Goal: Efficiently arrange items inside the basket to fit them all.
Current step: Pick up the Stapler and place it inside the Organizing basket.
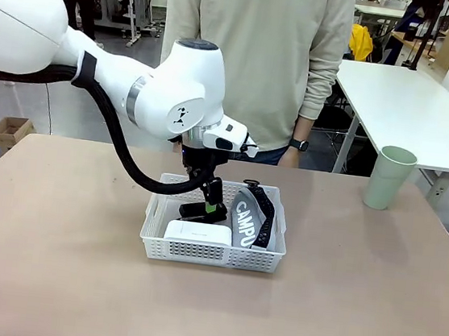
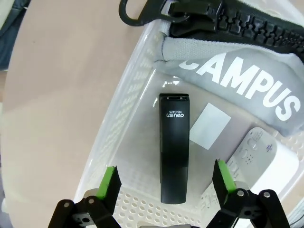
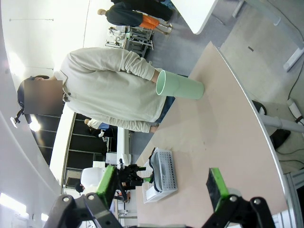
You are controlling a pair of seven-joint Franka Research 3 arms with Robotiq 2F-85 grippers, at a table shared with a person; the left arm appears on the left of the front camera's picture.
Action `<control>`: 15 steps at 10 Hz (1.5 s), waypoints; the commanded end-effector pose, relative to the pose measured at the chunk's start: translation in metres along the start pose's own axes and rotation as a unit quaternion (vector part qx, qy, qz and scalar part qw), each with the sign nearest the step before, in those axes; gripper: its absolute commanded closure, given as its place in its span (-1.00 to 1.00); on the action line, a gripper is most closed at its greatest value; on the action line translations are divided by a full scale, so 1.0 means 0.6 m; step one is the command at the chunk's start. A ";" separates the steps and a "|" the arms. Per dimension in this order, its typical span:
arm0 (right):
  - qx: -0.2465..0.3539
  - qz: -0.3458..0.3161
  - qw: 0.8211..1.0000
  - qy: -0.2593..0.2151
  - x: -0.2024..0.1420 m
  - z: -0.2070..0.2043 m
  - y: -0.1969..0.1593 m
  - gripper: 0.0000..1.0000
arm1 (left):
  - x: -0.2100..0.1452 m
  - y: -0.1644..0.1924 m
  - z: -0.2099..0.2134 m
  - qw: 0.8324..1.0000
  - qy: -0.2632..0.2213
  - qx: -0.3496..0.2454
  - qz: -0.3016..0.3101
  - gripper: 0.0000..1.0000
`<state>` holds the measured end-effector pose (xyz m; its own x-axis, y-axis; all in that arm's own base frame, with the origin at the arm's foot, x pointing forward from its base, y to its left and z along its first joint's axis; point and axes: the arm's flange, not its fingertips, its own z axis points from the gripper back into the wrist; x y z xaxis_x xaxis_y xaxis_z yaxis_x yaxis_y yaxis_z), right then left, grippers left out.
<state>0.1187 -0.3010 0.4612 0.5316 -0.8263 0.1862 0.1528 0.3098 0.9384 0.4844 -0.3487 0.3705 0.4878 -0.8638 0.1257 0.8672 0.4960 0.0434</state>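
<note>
The white lattice basket (image 1: 213,253) sits mid-table. Inside lie the grey "CAMPUS" pouch (image 1: 251,216) at the right, the white device (image 1: 198,232) at the front and the black stapler-like tool (image 1: 194,211) behind it. My left gripper (image 1: 210,207) reaches down into the basket. In the left wrist view it (image 2: 167,179) stands open, and the black tool (image 2: 174,147) lies flat on the basket floor between its green pads (image 2: 111,183), touching neither. Beside it are the pouch (image 2: 237,80) and the device (image 2: 266,156). The pale green cup (image 1: 389,177) stands upright outside the basket, far right. My right gripper (image 3: 161,184) hangs open, holding nothing.
A person (image 1: 253,58) stands at the far edge behind the basket, arms down. A white table (image 1: 411,100) stands beyond the far right corner. From the right wrist view, bare tabletop lies between the cup (image 3: 180,87) and the basket (image 3: 167,176).
</note>
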 end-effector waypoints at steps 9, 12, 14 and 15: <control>0.014 0.012 1.000 -0.010 -0.002 0.009 -0.002 -1.00 | -0.463 0.204 0.358 0.891 -0.160 -0.355 0.232 -1.00; 0.014 0.012 1.000 -0.010 -0.002 0.009 -0.002 -1.00 | -0.775 0.213 0.310 0.699 -0.422 -0.438 0.377 -1.00; 0.014 0.012 1.000 -0.010 -0.002 0.009 -0.002 -1.00 | -0.903 0.160 0.235 0.593 -0.523 -0.437 0.428 -1.00; 0.014 0.012 1.000 -0.010 -0.002 0.009 -0.002 -1.00 | -0.817 0.215 0.305 0.775 -0.315 -0.428 0.342 -1.00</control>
<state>0.1190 -0.3011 0.4612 0.5318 -0.8264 0.1854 0.1536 0.3093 0.9385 0.2928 0.1915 0.4559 0.9549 0.0995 0.2798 0.2446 0.2709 -0.9310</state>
